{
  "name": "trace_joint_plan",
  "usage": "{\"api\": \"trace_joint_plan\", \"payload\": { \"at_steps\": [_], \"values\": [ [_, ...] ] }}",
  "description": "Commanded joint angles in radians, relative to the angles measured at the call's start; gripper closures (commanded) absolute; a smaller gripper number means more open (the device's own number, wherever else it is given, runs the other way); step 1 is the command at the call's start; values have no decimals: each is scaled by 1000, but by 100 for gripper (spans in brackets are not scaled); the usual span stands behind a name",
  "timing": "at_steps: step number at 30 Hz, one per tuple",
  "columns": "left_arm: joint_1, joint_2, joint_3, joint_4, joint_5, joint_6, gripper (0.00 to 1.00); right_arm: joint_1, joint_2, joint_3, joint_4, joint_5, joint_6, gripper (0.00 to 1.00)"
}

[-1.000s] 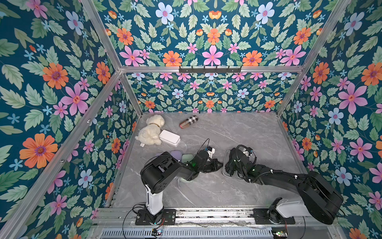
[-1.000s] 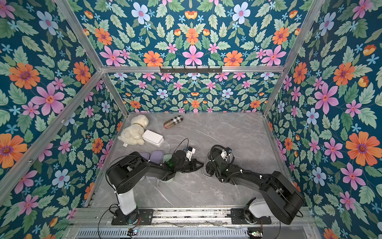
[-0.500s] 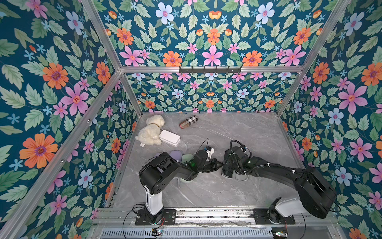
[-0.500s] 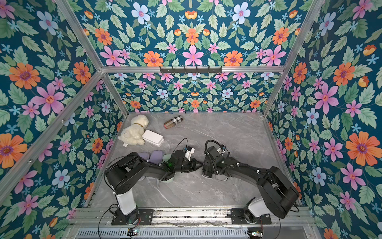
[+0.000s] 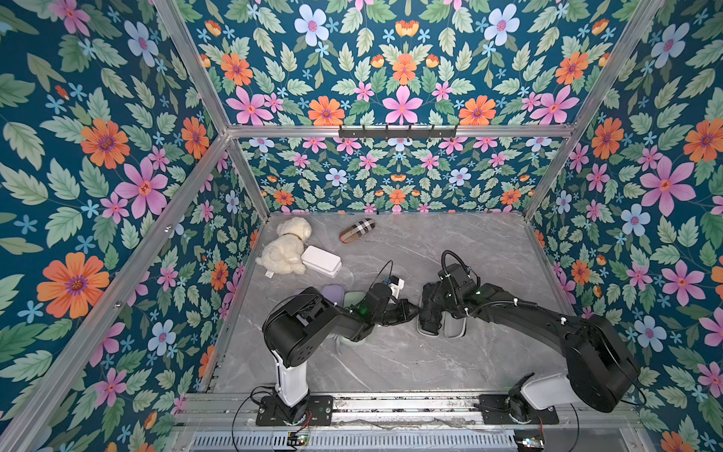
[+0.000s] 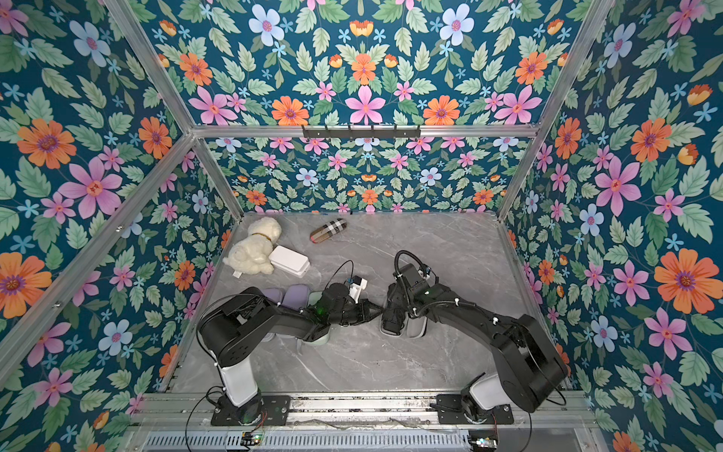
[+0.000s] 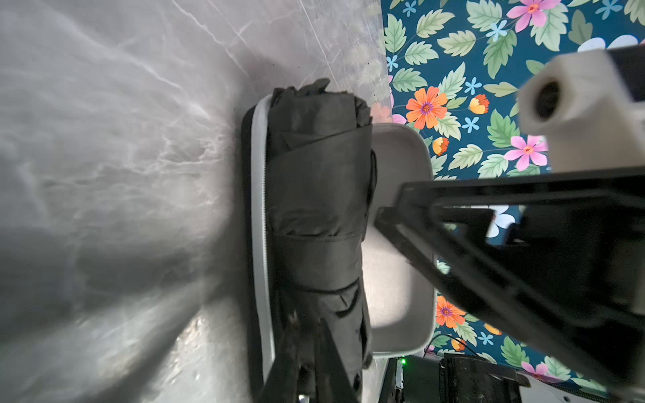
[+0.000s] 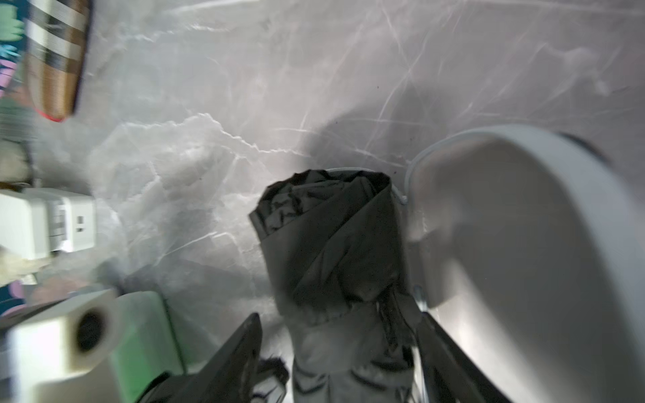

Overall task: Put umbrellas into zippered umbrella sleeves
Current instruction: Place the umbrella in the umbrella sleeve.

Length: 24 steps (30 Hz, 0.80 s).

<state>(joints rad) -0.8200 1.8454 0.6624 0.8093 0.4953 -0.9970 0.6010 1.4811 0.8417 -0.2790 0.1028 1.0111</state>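
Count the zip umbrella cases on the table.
4: two lavender cases side by side beyond the left arm, a mint case partly under it, an open black case holding the black umbrella. Others may be hidden.

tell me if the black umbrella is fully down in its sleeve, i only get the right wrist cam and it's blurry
observer: The left wrist view shows the black umbrella lying full length in the lower half of the black sleeve.
operator: any fabric over the zip
observer: No. The pale zip edge runs bare along the side away from the open lid.
operator: where's the left tool
observer: In a top view the left tool is shut, with its tip at the umbrella's side. I can't tell whether it is touching.
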Motion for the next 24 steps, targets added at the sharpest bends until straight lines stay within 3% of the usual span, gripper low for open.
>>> {"api": "trace_joint_plan", "payload": {
  "at_steps": [1, 5, 9, 11, 14, 17, 22, 24],
  "values": [
    [5, 2, -1, 28, 12, 9, 87, 0, 53, -9, 29, -33, 33, 41],
    [25, -18, -10, 24, 13, 19, 86, 1, 72, -104, 104, -110, 101, 61],
    [39, -17, 16, -11, 26, 39, 76, -5, 51, -87, 51, -101, 92, 62],
    [46, -25, 23, -38, 27, 53, 66, -6, -1, -50, -2, -75, 42, 57],
    [59, -38, 32, -80, 19, 85, 53, -11, -75, 26, -110, -70, -52, 38],
    [65, -33, 61, -138, 22, 121, 39, -26, -153, 87, -212, -106, -146, 29],
    [67, -34, 114, -254, 18, 208, 28, -134, -283, 76, -378, -172, -216, 22],
    [67, -32, 140, -306, 21, 247, 26, -183, -331, 26, -402, -207, -241, 12]
  ]
}}
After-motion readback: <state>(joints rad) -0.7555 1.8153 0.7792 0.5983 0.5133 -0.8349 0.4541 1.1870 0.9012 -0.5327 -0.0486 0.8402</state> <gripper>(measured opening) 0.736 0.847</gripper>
